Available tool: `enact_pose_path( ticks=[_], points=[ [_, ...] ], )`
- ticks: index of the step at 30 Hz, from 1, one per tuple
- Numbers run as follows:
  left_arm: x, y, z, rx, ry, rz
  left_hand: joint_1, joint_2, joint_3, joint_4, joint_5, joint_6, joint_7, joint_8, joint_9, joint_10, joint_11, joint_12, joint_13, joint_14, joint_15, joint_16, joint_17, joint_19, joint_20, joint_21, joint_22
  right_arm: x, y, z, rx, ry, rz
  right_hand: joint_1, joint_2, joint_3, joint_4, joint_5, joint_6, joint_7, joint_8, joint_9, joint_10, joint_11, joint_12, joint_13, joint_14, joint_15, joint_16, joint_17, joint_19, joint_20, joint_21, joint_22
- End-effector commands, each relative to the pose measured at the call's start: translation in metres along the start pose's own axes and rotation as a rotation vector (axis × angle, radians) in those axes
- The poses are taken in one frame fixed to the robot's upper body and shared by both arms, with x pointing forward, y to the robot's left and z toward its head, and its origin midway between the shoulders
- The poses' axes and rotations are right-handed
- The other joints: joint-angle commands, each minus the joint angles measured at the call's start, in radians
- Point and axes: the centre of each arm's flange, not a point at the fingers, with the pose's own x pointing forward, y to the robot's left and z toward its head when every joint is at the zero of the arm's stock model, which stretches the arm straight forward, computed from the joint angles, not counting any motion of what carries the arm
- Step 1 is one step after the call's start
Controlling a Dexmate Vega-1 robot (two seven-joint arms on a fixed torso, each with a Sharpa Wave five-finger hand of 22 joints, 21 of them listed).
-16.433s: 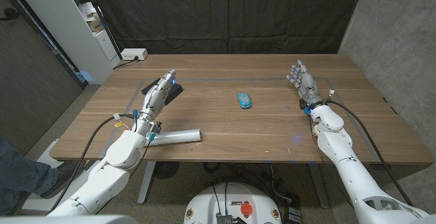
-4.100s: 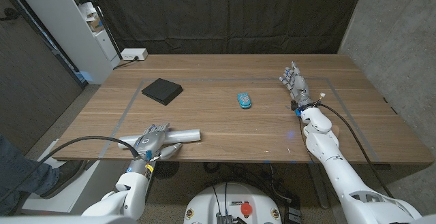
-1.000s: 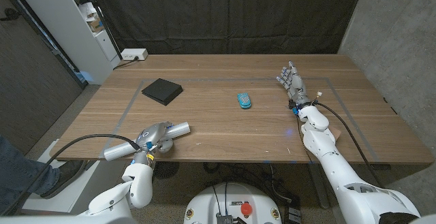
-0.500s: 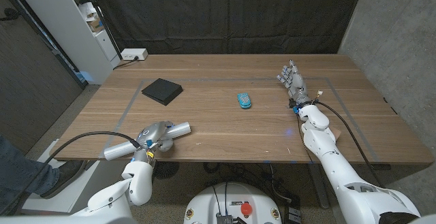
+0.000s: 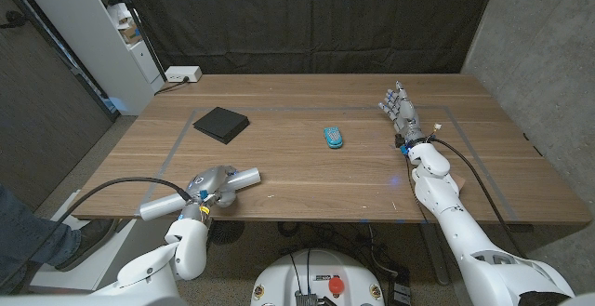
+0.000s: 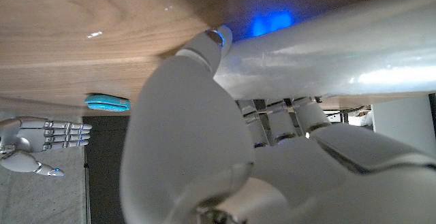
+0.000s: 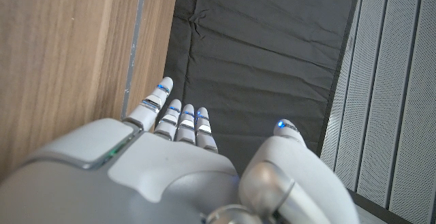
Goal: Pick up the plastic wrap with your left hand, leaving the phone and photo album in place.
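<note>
A robotics lab or test room: a bare wooden table (image 5: 307, 171) marked with tape lines stands before a black curtain backdrop (image 5: 297, 18), with a grey concrete wall (image 5: 544, 55), a white shelf unit (image 5: 102, 27) and a power strip (image 5: 183, 74).

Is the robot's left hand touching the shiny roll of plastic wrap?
Touching. In the left wrist view the left hand has its fingers wrapped around the plastic wrap, with no gap. The head view also shows the hand gripping the roll.
</note>
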Motion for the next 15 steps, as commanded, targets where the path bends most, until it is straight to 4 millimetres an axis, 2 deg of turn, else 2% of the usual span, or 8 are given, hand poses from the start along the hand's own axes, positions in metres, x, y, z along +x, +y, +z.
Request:
enact_pose_path(
  ticks=[1, 8, 11, 15],
  points=[
    [-0.001, 0.011, 0.007, 0.010, -0.015, 0.027, 0.151, 0.164, 0.026, -0.004, 0.008, 0.023, -0.011, 0.007, 0.009, 0.007, -0.001, 0.008, 0.008, 0.149, -0.186, 0.005, 0.007, 0.301, -0.230, 0.014, -0.001, -0.003, -0.003, 0.004, -0.001, -0.007, -0.003, 0.001, 0.006, -0.002, 0.000, 0.004, 0.004, 0.000, -0.004, 0.003, 0.004, 0.001, 0.000, 0.005, 0.007, 0.002, -0.003, 0.003, -0.003, 0.005, -0.003, 0.003],
    [-0.003, 0.019, 0.010, 0.007, -0.021, 0.028, 0.147, 0.162, 0.027, -0.003, 0.011, 0.022, -0.009, 0.007, 0.016, 0.010, -0.001, 0.007, 0.018, 0.150, -0.182, 0.007, 0.015, 0.299, -0.229, 0.027, -0.003, -0.005, -0.005, 0.004, 0.002, -0.008, -0.005, 0.001, 0.006, -0.002, -0.001, 0.004, 0.004, 0.000, -0.004, 0.003, 0.004, 0.002, 0.000, 0.005, 0.006, 0.003, -0.003, 0.003, -0.003, 0.005, -0.003, 0.003],
    [-0.003, 0.023, 0.012, 0.001, -0.027, 0.028, 0.143, 0.161, 0.028, -0.002, 0.014, 0.023, -0.010, 0.008, 0.021, 0.010, -0.001, 0.006, 0.026, 0.151, -0.180, 0.008, 0.021, 0.296, -0.241, 0.036, -0.005, -0.005, -0.005, 0.004, 0.003, -0.010, -0.004, 0.002, 0.007, -0.003, -0.001, 0.004, 0.004, 0.000, -0.004, 0.003, 0.004, 0.002, 0.000, 0.005, 0.006, 0.003, -0.003, 0.003, -0.003, 0.006, -0.003, 0.003],
    [-0.005, 0.028, 0.014, -0.008, -0.040, 0.028, 0.140, 0.159, 0.028, -0.002, 0.016, 0.025, -0.009, 0.008, 0.026, 0.014, -0.002, 0.007, 0.033, 0.153, -0.180, 0.011, 0.028, 0.292, -0.244, 0.044, -0.008, -0.006, -0.005, 0.005, 0.003, -0.014, -0.002, 0.002, 0.007, -0.003, -0.001, 0.004, 0.004, 0.000, -0.004, 0.003, 0.005, 0.000, 0.000, 0.005, 0.006, 0.003, -0.003, 0.003, -0.003, 0.006, -0.003, 0.003]
  ],
)
